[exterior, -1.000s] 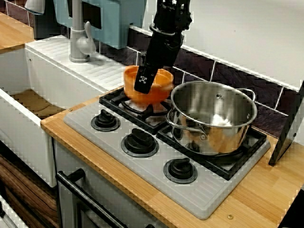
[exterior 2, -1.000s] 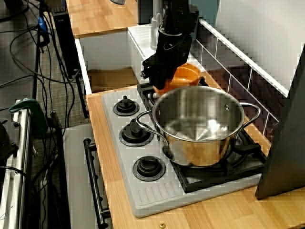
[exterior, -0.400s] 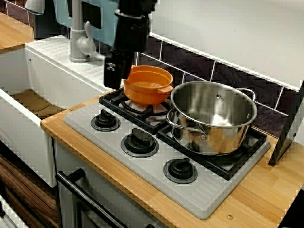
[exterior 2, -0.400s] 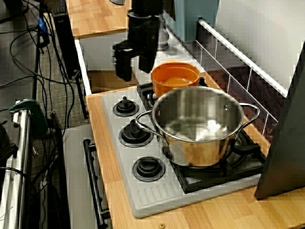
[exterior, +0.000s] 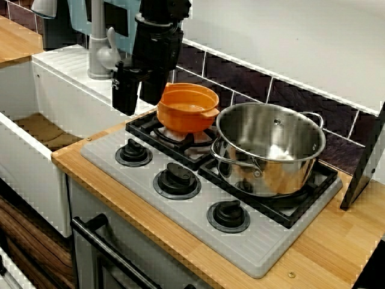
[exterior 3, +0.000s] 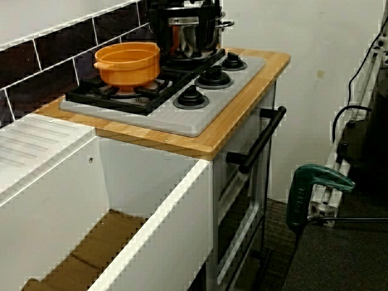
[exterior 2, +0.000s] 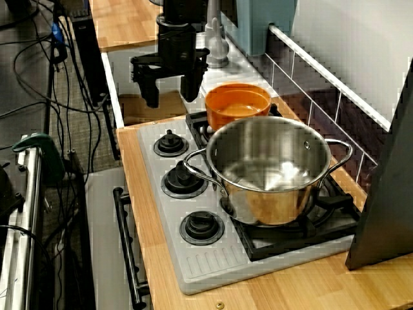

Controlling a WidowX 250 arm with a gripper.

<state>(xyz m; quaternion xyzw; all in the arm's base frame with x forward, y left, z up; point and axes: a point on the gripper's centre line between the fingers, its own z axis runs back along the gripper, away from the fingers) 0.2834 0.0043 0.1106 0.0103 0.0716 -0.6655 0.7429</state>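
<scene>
Gripper (exterior: 137, 96) fingers apart, holding nothing, hovering just beside the orange pot (exterior: 187, 108) at its 9 o'clock. Orange pot sits on the stove (exterior: 264, 247) grate, steel pot (exterior: 271, 144) at its 3 o'clock.

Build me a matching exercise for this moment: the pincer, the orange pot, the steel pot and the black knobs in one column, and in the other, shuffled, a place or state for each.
Things:
1. pincer
2. orange pot
3. steel pot
4. black knobs

Places or states:
A. in a row along the front of the hob
B. standing on the hob at the end next to the sink
C. open and empty, in the air on the sink side of the orange pot
D. standing on the hob at the end away from the sink

Pairs: 1-C, 2-B, 3-D, 4-A.
</scene>
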